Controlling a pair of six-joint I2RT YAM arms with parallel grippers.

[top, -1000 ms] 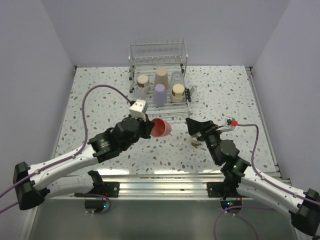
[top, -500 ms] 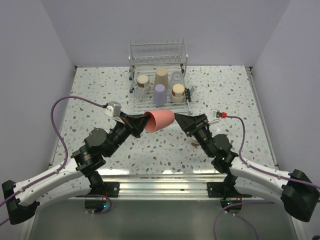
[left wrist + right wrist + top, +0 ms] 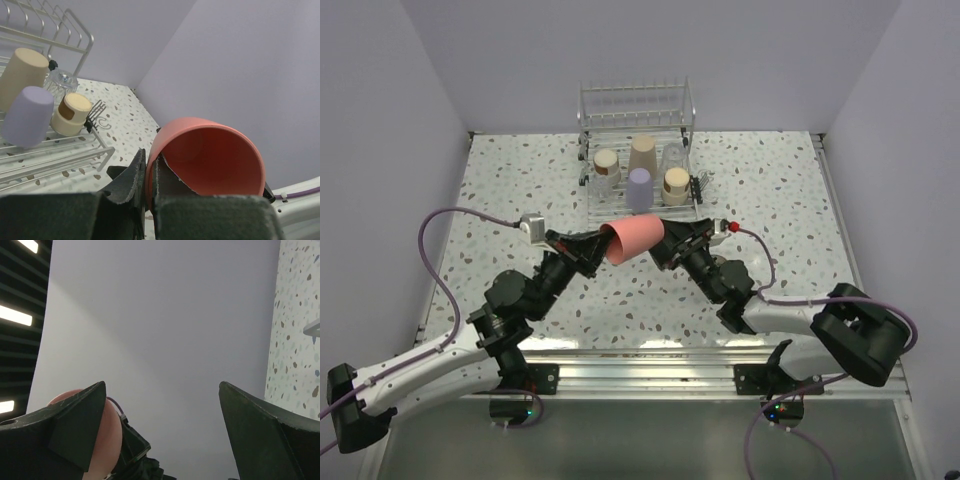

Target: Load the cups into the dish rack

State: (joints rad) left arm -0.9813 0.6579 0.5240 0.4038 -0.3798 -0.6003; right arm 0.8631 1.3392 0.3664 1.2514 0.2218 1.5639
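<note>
Top external: cup (image 3: pixel 632 241) near rack (image 3: pixel 636 101) edge

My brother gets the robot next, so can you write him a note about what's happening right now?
Left hand: shut on the pink cup, pinching its rim and holding it sideways in front of the rack.
Right hand: open, close to the cup's base, not gripping.
Done: six cups sit in the rack: beige, lavender, two clear, and two tan-topped.
Left: get the pink cup into the rack.
</note>
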